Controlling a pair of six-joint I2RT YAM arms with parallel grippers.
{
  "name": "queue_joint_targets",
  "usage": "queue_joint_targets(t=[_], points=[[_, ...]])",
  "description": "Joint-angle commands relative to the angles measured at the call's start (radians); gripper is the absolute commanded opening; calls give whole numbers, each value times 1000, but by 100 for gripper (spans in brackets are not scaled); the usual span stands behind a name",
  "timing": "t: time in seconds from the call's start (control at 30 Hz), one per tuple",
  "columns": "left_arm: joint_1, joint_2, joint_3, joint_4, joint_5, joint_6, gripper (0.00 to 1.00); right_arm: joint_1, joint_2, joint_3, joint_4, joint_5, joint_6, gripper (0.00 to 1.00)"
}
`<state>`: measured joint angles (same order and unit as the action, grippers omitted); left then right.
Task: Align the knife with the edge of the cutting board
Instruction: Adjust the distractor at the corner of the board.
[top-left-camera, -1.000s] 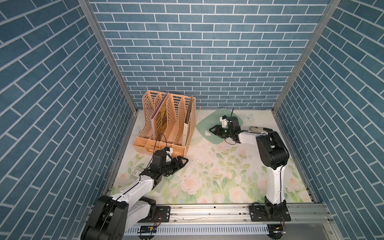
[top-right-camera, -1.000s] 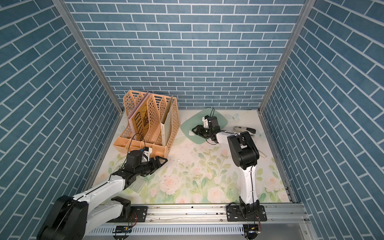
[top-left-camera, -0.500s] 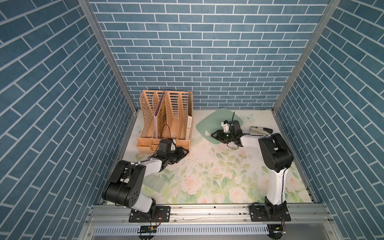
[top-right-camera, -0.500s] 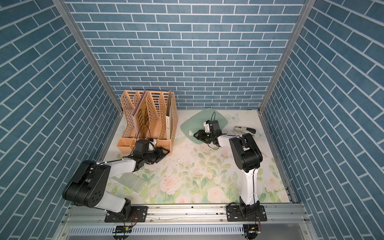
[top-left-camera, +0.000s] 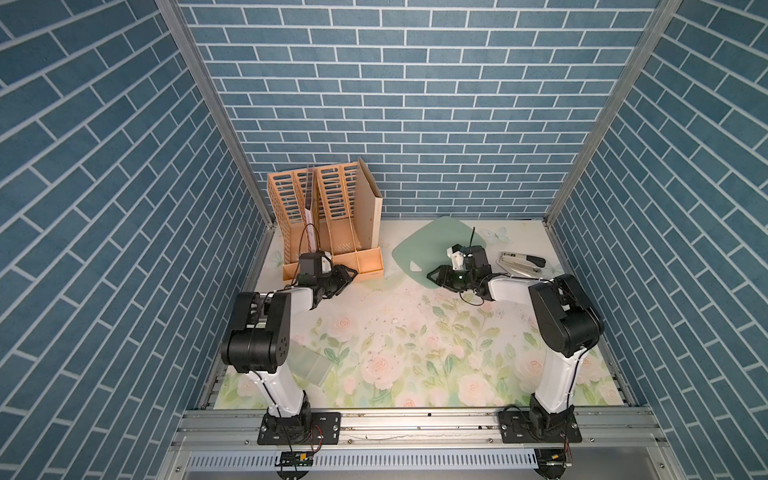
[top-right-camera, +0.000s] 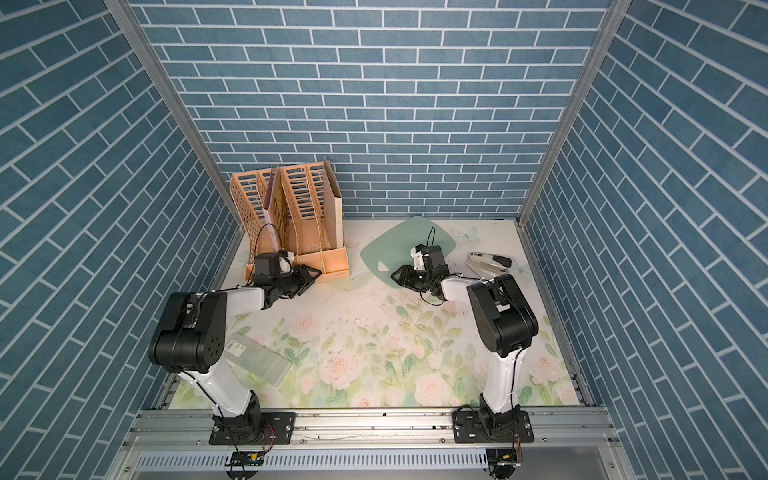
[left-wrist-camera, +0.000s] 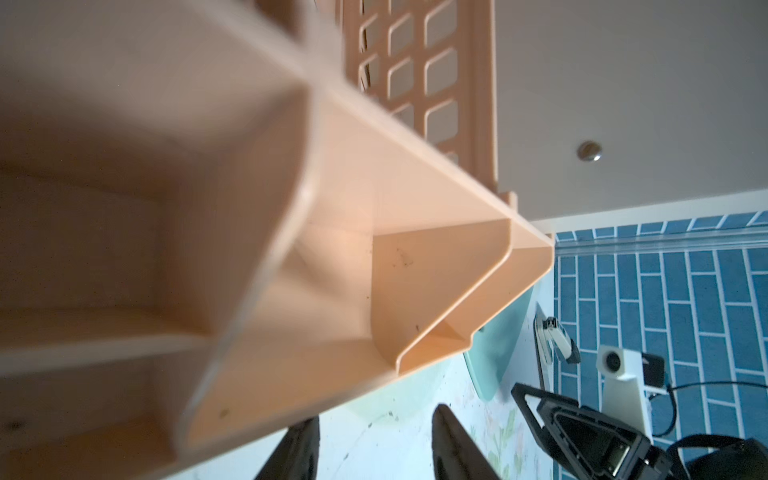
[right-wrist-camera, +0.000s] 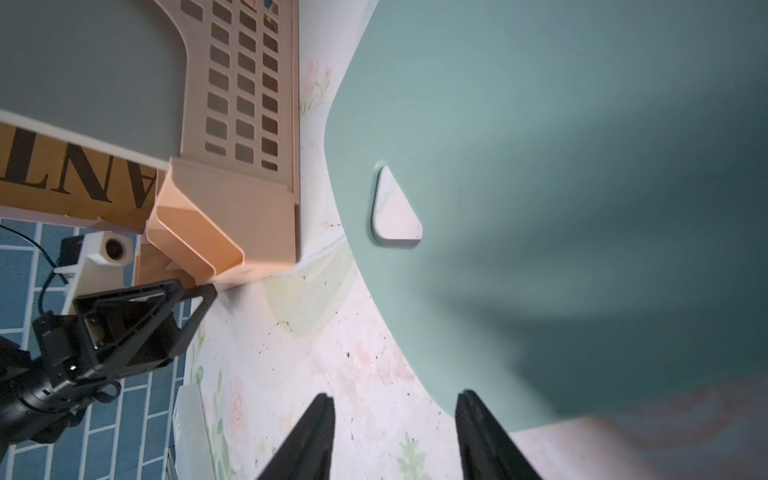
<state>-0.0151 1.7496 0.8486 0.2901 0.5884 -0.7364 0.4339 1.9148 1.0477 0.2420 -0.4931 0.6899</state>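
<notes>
The pale-green cutting board (top-left-camera: 432, 241) lies flat at the back of the floral mat, turned corner-on, and shows in both top views (top-right-camera: 395, 245). Its rounded-triangle hole (right-wrist-camera: 397, 212) is at the left end. My right gripper (top-left-camera: 433, 277) hangs low at the board's front edge, open and empty; in its wrist view (right-wrist-camera: 395, 401) one finger is over the board (right-wrist-camera: 540, 166) and the other over the mat. My left gripper (top-left-camera: 353, 274) is open at the front corner of the orange file organiser (top-left-camera: 332, 216), with only mat between its fingers (left-wrist-camera: 374, 415). The knife is out of view.
A black-and-silver stapler (top-left-camera: 523, 262) lies right of the board, near the right wall. A translucent greenish rectangular piece (top-left-camera: 311, 365) rests by the left arm's base. The organiser, with papers in it, stands at the back left. Brick-pattern walls close in three sides.
The left arm has swung in against the organiser, which has turned squarer to the back wall. The right gripper has slid slightly forward along the board's front edge.
</notes>
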Motion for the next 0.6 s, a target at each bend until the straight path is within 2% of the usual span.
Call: queue_joint_targets(t=[0.0, 0.2, 0.33, 0.43, 0.57], points=[[21, -37, 51, -79, -29, 118, 47, 7, -25, 4, -37, 33, -65, 51], [61, -261, -9, -199, -133, 188, 49, 7, 28, 84, -73, 55, -101, 50], [48, -434, -101, -263, -63, 193, 54, 14, 105, 191, -128, 63, -120, 49], [-52, -589, -232, -258, -97, 162, 61, 23, 173, 273, -157, 66, -127, 49], [-177, -704, -346, -307, -187, 141, 63, 30, 270, 390, -196, 60, -119, 47]])
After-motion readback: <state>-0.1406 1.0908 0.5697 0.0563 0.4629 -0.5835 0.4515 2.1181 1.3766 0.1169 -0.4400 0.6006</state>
